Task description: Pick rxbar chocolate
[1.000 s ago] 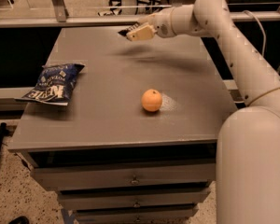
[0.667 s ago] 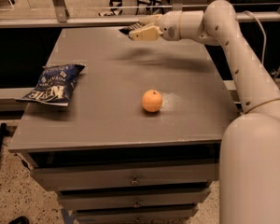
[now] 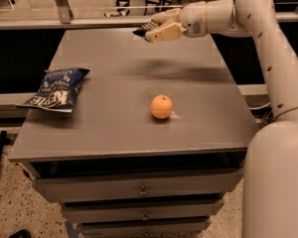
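My gripper [image 3: 151, 29] is raised above the far part of the grey table [image 3: 114, 128], near its back edge. It is shut on the rxbar chocolate [image 3: 141, 29], a thin black bar whose end sticks out to the left from between the fingers. The bar is lifted off the table and casts a soft shadow on the surface below. Most of the bar is hidden by the fingers.
An orange [image 3: 161, 106] sits near the middle of the table. A blue crinkled chip bag [image 3: 57, 88] lies at the left edge, overhanging slightly. Drawers [image 3: 139, 190] are below the tabletop. My arm's white body [image 3: 275, 182] stands at the right.
The gripper with the bar has moved a little higher and to the right, staying over the far part of the table. The orange and chip bag have not moved.
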You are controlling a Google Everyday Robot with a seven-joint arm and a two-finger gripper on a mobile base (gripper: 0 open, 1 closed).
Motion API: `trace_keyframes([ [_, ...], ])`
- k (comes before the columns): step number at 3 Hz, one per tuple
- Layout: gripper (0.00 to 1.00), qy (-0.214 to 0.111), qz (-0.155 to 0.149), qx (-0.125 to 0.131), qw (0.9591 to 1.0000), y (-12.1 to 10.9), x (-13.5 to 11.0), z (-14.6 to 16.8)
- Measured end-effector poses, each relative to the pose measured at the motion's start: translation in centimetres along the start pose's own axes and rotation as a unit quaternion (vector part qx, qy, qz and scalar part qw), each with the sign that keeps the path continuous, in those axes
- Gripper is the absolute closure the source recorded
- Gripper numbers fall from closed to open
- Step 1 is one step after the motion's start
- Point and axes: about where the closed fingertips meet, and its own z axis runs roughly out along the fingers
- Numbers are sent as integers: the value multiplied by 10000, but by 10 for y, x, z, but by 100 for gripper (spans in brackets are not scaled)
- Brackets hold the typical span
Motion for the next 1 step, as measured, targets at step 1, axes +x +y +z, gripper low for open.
trace_keyframes([
  [1, 100, 126, 31, -68, 9999, 15, 2, -24],
])
